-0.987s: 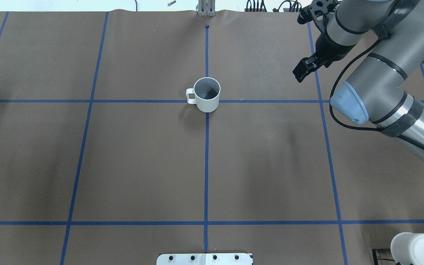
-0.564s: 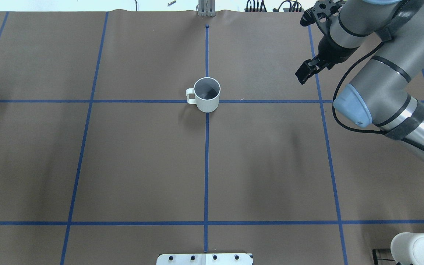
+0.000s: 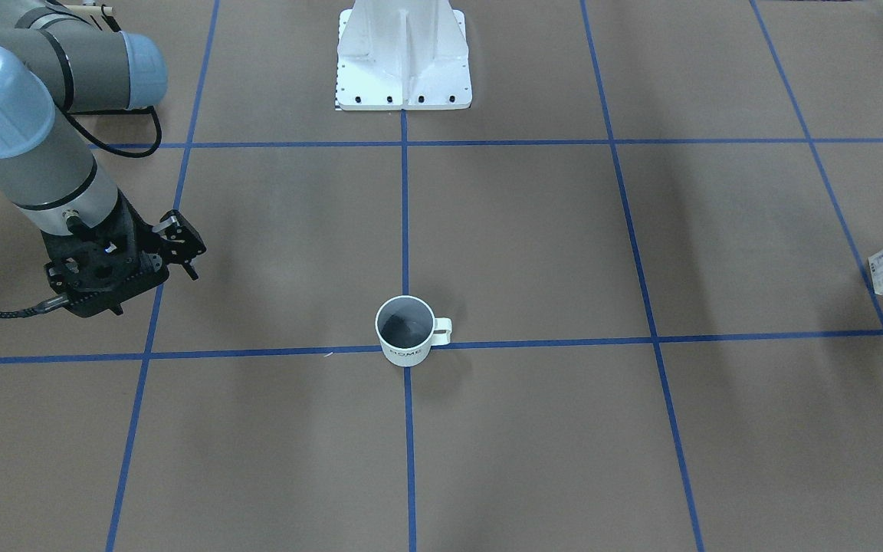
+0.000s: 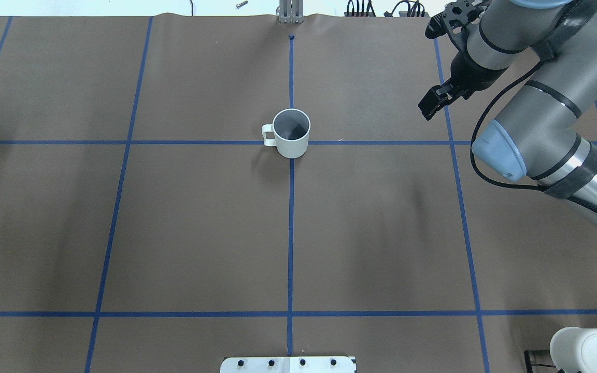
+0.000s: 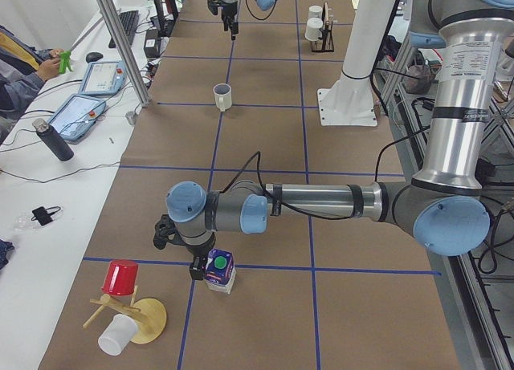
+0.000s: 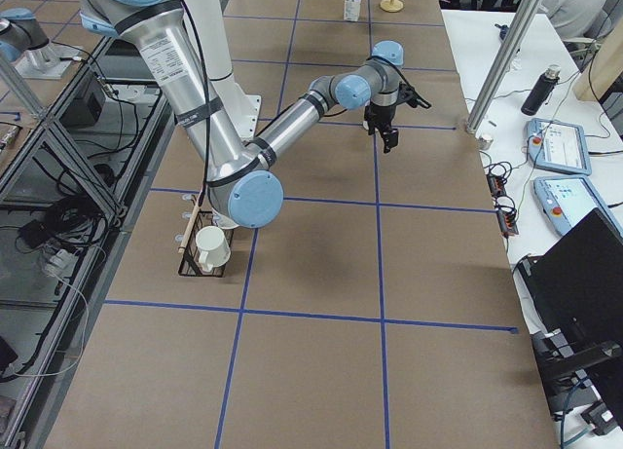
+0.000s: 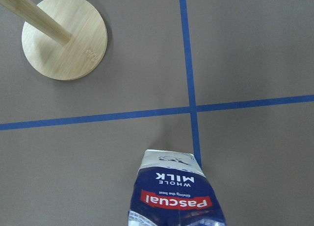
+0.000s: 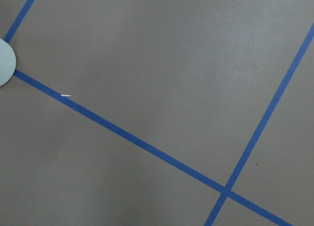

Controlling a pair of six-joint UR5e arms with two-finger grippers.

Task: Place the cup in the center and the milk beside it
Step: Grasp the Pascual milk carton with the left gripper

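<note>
Cup (image 4: 291, 140) stands upright on the center, right where two blue tape lines (image 4: 381, 142) cross. Its open top faces up. Nothing touches the cup. So the first half of the job looks done.

The milk (image 5: 219, 271) is the half that is left. It is well apart from the cup, far out on the robot's left side of it. It looks like it stands upright, with its green cap on top. It needs to end up just beside the cup, and it is not there yet.

The left gripper (image 5: 199, 267) is still up above the milk, far from the cup. Its wrist camera looks right down on the carton, so it seems to be roughly over the milk. I cannot tell if its fingers are spread or pressed on the carton, or if they touch it at all.

The right gripper (image 4: 429, 108) hangs on the other side of the cup, well apart from it. It holds nothing. Its fingers are spread.

My guess is that the next big step is to grab the milk, carry it all the way over to the cup, and set it down close by without bumping the cup.
</note>
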